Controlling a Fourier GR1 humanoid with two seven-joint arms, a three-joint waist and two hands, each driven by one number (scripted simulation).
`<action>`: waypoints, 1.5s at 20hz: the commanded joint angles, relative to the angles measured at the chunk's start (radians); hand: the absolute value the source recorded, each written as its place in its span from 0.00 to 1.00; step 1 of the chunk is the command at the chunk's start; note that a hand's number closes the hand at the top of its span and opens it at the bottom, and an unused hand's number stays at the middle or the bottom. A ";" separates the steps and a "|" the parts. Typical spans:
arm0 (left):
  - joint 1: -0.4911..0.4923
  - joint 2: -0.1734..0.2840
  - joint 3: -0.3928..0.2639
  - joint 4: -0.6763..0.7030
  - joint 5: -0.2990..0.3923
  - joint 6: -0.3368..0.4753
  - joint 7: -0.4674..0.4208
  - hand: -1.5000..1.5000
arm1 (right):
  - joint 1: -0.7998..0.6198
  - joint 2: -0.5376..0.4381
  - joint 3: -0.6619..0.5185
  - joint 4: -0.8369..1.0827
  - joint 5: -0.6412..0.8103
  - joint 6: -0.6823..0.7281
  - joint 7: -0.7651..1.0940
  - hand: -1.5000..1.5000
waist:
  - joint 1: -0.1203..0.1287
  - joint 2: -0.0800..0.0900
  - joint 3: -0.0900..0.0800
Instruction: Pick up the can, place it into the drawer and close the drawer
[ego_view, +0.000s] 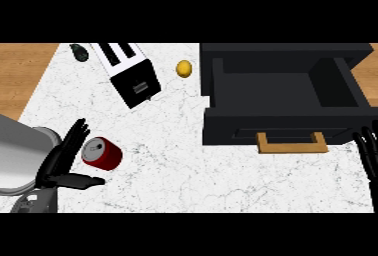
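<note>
You are looking steeply down at a white marbled bench (192, 165) where the red can (101, 153) is standing upright at the lower left, its silver lid facing up. Your left hand (62, 162) is sitting just beside the can on its left, fingers straight and spread, thumb sticking out to the right below the can; you cannot tell from here whether the fingers are touching the can, since their edges are meeting in this view. The grey forearm behind that hand is being cut off by the left and lower edges. Your right hand (367, 150) is showing only as a few straight dark fingers at the right edge, the rest lying out of view. The black drawer (284, 92) is standing open at the upper right, well apart from the can, its wooden handle (291, 143) facing you. A black and white toaster (131, 74) is lying tilted near the top, with a small yellow round thing (184, 68) to its right and a dark small object (79, 52), too small to identify, to its left
</note>
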 joint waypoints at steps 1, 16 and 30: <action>-0.034 -0.018 -0.009 0.024 0.007 0.026 0.013 0.00 | 0.020 0.010 -0.009 0.031 0.013 0.007 -0.039 0.00 | 0.001 0.000 0.000; -0.098 -0.044 -0.059 0.111 -0.015 0.046 -0.037 0.00 | 0.104 0.017 -0.031 -0.052 -0.050 0.074 -0.034 0.00 | 0.000 -0.001 0.000; -0.160 -0.107 -0.072 0.013 0.077 -0.039 0.088 1.00 | 0.080 0.017 -0.025 -0.104 -0.078 0.041 0.037 0.00 | 0.001 -0.002 0.000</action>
